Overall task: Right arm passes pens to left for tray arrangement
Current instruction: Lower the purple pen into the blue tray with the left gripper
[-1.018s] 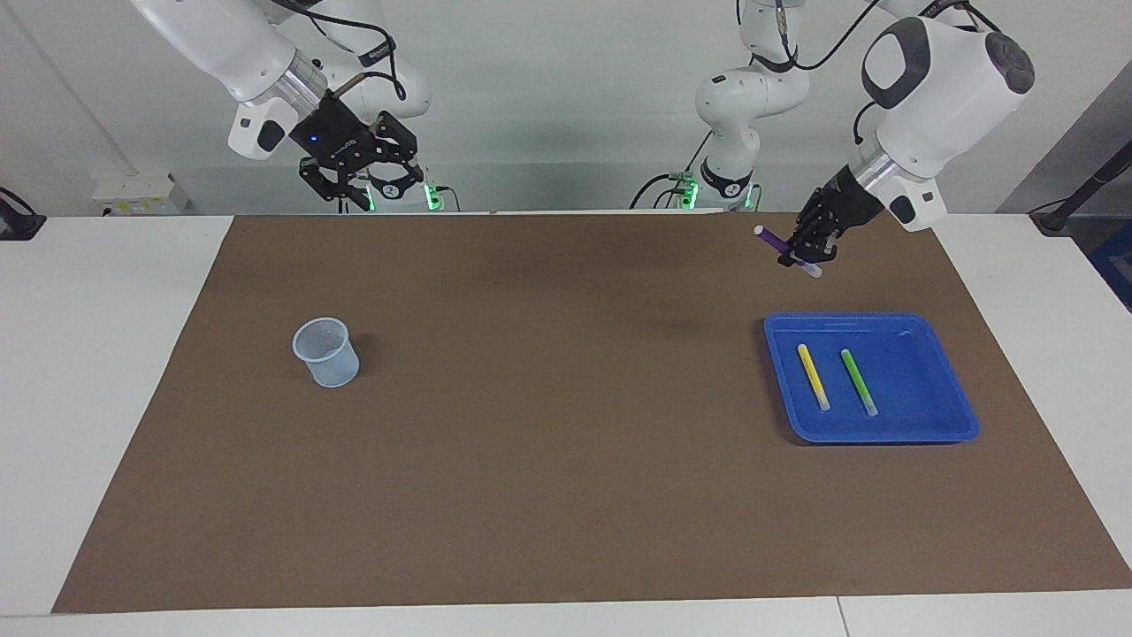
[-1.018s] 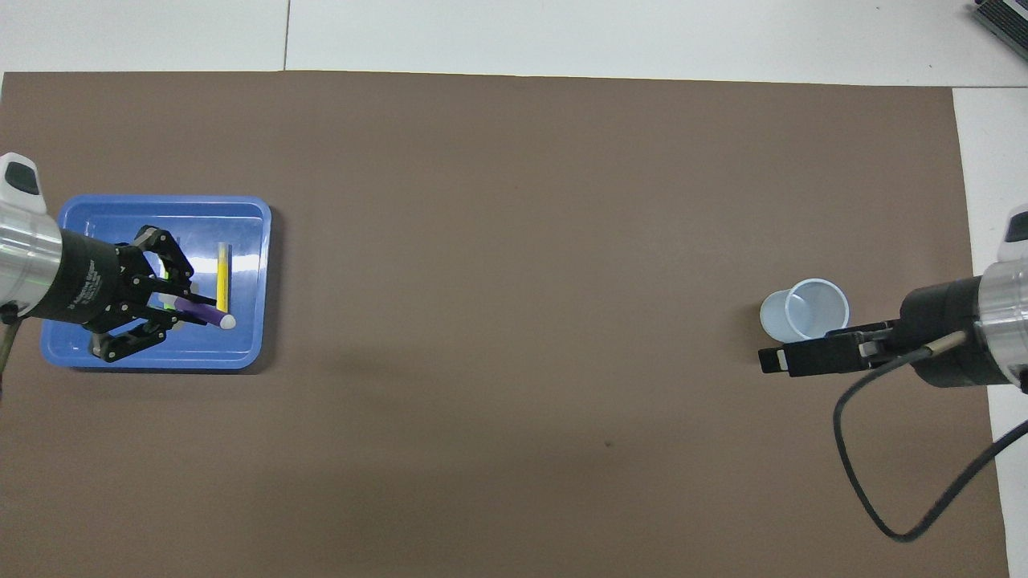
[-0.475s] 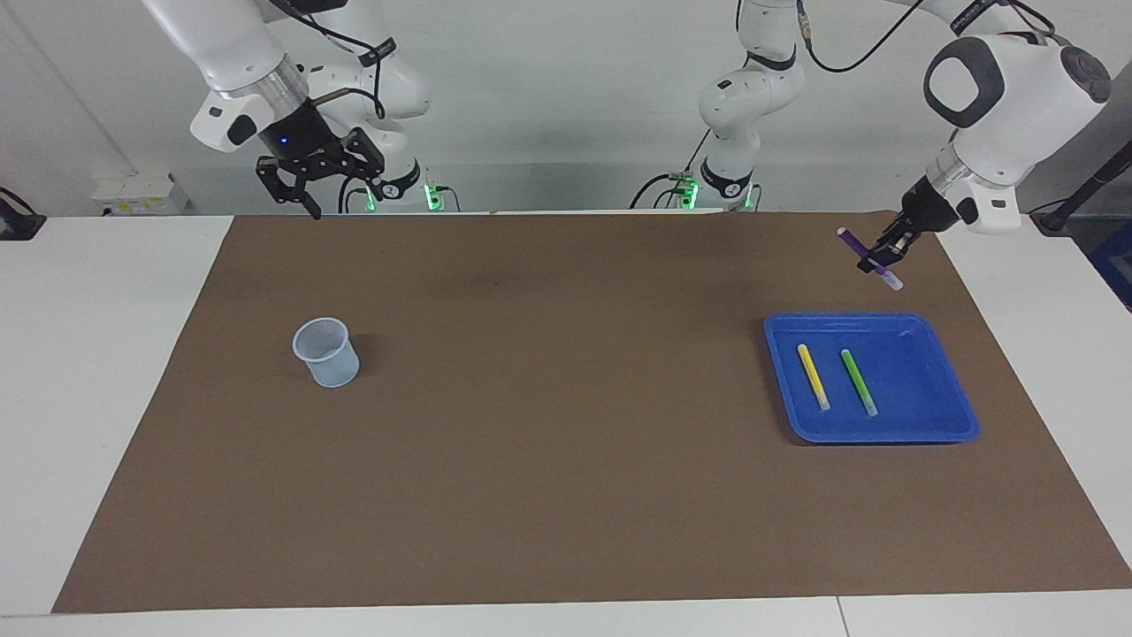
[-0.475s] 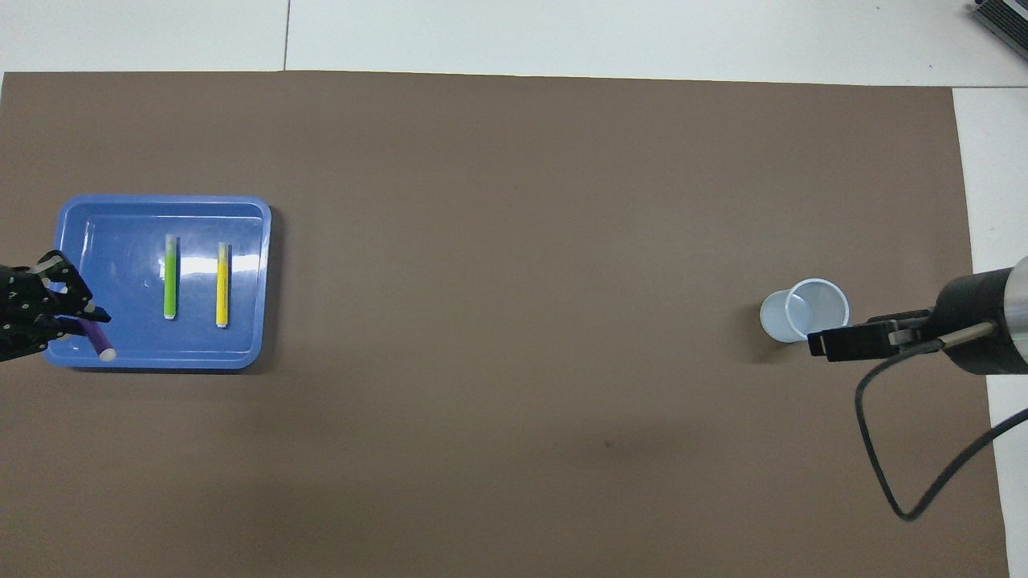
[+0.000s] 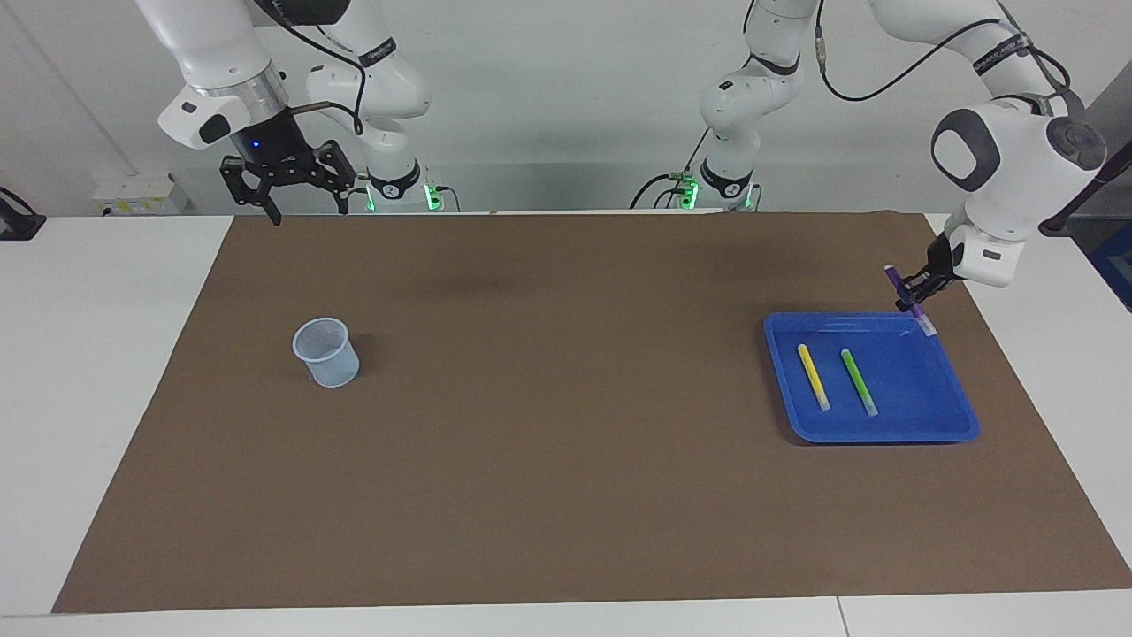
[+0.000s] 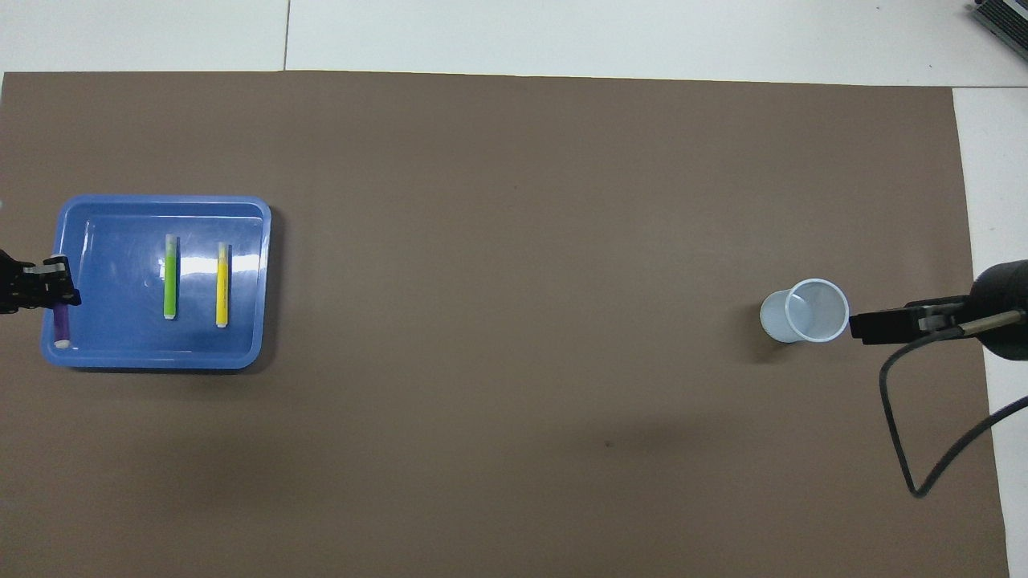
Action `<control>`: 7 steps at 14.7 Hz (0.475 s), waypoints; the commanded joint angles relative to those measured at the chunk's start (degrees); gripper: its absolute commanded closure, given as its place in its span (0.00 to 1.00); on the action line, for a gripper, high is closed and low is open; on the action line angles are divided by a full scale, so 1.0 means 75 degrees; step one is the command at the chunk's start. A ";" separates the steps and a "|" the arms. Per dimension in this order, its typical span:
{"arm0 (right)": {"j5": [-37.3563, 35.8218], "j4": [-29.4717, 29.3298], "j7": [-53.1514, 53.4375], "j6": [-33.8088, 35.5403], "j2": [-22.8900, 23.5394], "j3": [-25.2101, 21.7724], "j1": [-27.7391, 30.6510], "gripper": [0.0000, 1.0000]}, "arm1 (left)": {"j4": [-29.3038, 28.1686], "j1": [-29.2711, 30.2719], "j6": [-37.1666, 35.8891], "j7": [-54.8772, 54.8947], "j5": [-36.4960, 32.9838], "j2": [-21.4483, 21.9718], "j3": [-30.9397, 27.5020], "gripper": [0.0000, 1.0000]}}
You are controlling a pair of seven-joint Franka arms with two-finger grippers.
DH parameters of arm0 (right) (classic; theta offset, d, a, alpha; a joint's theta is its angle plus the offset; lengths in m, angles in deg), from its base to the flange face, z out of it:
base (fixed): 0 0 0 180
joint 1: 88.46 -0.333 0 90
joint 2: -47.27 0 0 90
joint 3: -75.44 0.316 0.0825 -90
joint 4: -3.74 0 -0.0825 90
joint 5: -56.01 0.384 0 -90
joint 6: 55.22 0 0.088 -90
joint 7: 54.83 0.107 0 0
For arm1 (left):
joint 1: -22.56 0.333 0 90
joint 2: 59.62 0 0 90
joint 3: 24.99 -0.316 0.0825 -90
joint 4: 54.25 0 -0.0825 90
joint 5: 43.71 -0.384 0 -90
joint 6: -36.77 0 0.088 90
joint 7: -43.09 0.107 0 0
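Purple pen [image 5: 907,298] pinched in left claw [image 5: 913,297], tilted over tray [image 5: 884,432] corner; right claw [image 5: 287,199] spread.

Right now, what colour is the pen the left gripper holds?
Purple, with a pale tip; the purple pen shows best in the facing view.

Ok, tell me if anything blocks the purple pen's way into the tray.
Nothing visible does. The left gripper holds the purple pen over the tray edge at the left arm's end; the yellow pen and green pen lie apart from that spot.
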 commanded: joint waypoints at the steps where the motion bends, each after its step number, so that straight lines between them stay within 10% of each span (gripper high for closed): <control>1: -0.0324 -0.0377 0.0046 -0.0107 0.0261 -0.0171 -0.0003 0.00 | 0.0190 0.0094 0.0593 0.0552 -0.0602 -0.0610 0.0090 1.00; 7: -0.0372 -0.0907 0.0034 0.0011 0.0730 -0.0687 -0.0133 0.00 | 0.0917 0.0012 0.1657 0.0928 -0.1326 -0.2344 0.0090 1.00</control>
